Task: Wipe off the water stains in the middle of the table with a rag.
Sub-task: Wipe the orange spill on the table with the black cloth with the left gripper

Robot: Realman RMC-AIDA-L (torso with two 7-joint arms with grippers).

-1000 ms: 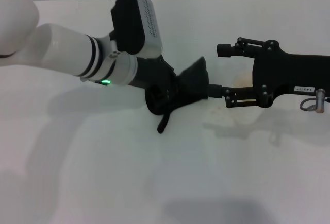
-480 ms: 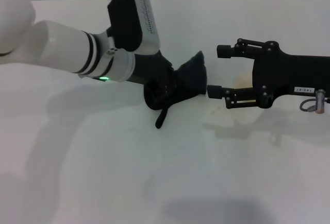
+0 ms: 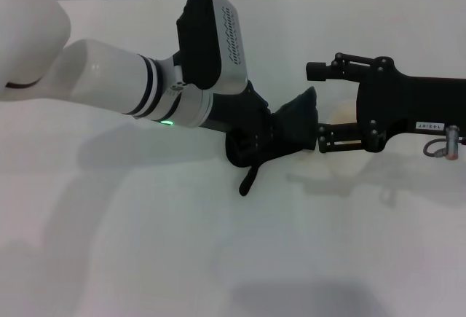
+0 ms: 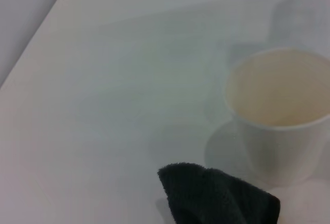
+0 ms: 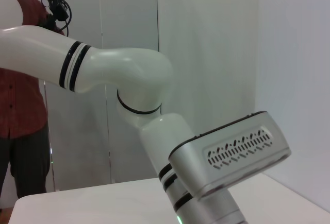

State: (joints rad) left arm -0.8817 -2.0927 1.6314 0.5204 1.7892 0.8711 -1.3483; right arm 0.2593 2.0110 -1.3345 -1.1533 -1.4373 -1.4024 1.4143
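My left gripper (image 3: pixel 273 133) is shut on the rag (image 3: pixel 295 124), a dark cloth whose narrow tail (image 3: pixel 250 178) hangs down to the table (image 3: pixel 145 244). The rag's far end reaches beneath the lower finger of my right gripper (image 3: pixel 317 106). That gripper stands open and still at the right, over a white cup (image 3: pixel 341 116). In the left wrist view the rag (image 4: pixel 216 195) lies close to the cup (image 4: pixel 281 110). The water stains show in no view; the rag covers the spot beside the cup.
The white cup stands upright close behind the rag. The right wrist view shows my left arm (image 5: pixel 154 126) and a person in a red shirt (image 5: pixel 20 80) standing beyond the table's far side.
My left arm has swung to the right with the rag, just a little, to beneath the right gripper's lower finger, near the cup. The right arm has not moved.
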